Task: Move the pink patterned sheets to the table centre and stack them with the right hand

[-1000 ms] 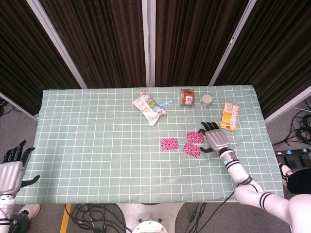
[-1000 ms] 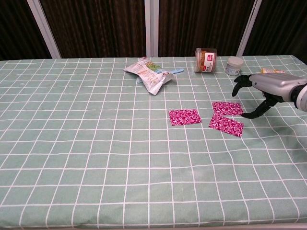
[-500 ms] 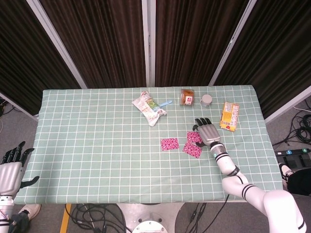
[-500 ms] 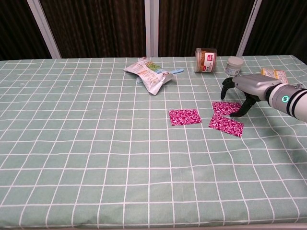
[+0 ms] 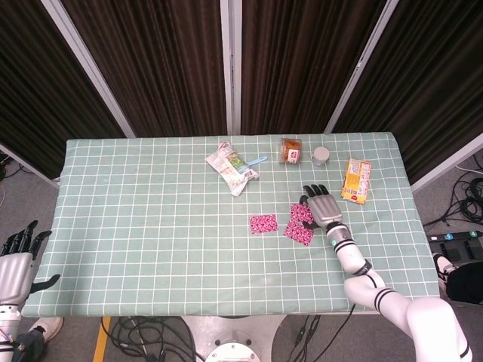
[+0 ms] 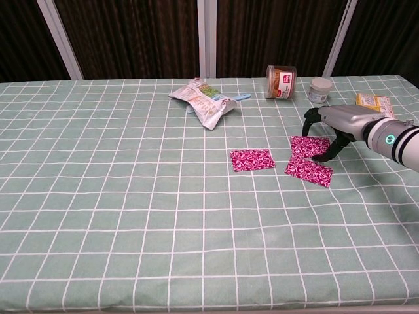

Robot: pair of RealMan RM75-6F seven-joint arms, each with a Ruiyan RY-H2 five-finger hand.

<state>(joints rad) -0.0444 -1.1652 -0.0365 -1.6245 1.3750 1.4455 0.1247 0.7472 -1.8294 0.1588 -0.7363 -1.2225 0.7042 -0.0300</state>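
Three pink patterned sheets lie flat right of the table's middle: one alone (image 6: 251,159), one nearer the front (image 6: 308,171), and one behind it (image 6: 306,145) whose corner overlaps it. The same sheets in the head view are the lone one (image 5: 263,223), the front one (image 5: 298,232) and the rear one (image 5: 301,213). My right hand (image 6: 338,124) arches over the right edge of the rear sheet with fingers spread, its thumb tip down at that sheet's near edge. It holds nothing. My left hand (image 5: 15,264) hangs off the table's left side, fingers apart.
A crumpled snack bag (image 6: 203,102) lies at the back centre. A jar with orange-brown contents lies on its side and a small white pot (image 6: 320,89) stands behind the sheets. A yellow box (image 5: 356,180) lies at the right, close behind my right hand. The green checked tablecloth (image 6: 131,209) covers the table.
My right hand has moved left from beside the sheets to over the rear sheet's right edge, then held nearly still. The sheets and left hand have not moved.
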